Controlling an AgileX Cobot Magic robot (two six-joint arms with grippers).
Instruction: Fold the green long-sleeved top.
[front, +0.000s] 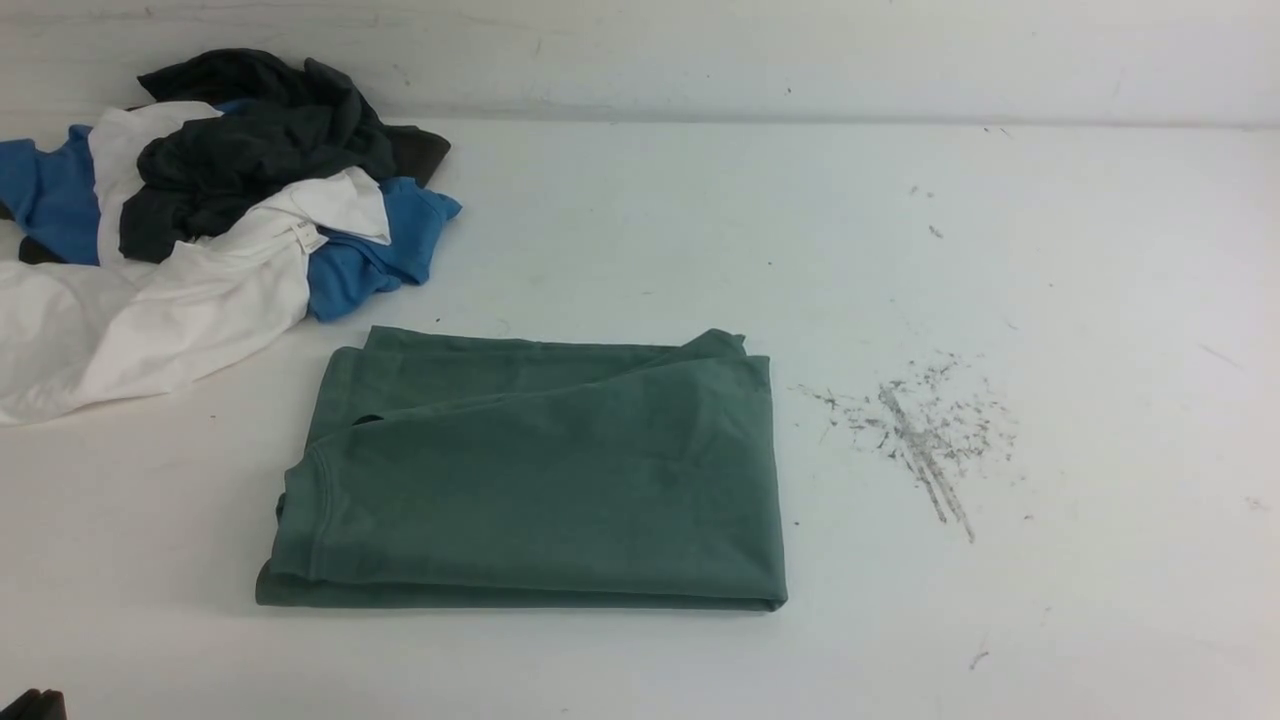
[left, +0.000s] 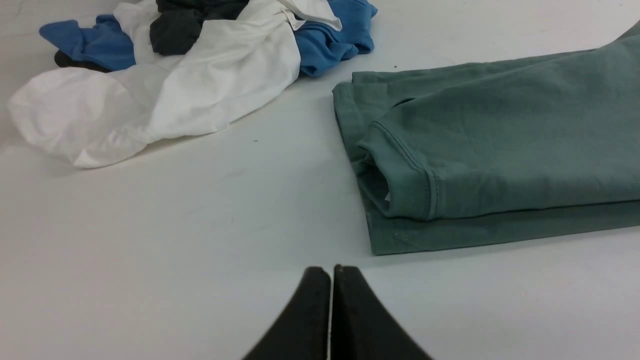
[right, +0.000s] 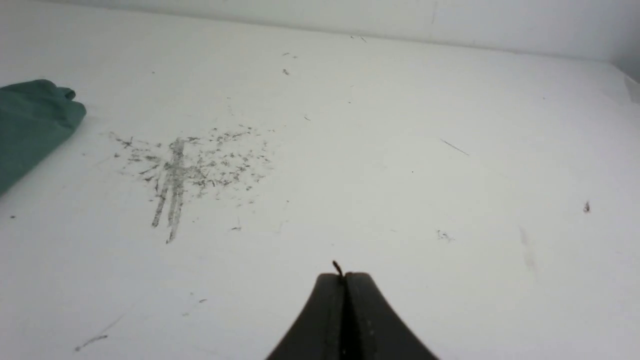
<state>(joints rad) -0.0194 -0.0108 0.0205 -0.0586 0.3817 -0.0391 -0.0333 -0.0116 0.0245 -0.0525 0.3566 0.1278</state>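
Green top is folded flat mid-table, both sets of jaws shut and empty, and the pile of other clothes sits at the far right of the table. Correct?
Not quite. The pile of other clothes sits at the far left of the table, not the right; the front view shows it. The rest holds: the green top is folded flat, and the left gripper and right gripper have shut, empty jaws.

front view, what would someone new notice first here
The green long-sleeved top lies folded into a neat rectangle in the middle of the white table. Behind it to the left sits a crumpled pile of clothes in white, blue and dark charcoal. To the right of the top, a patch of grey scuff marks mars the tabletop.
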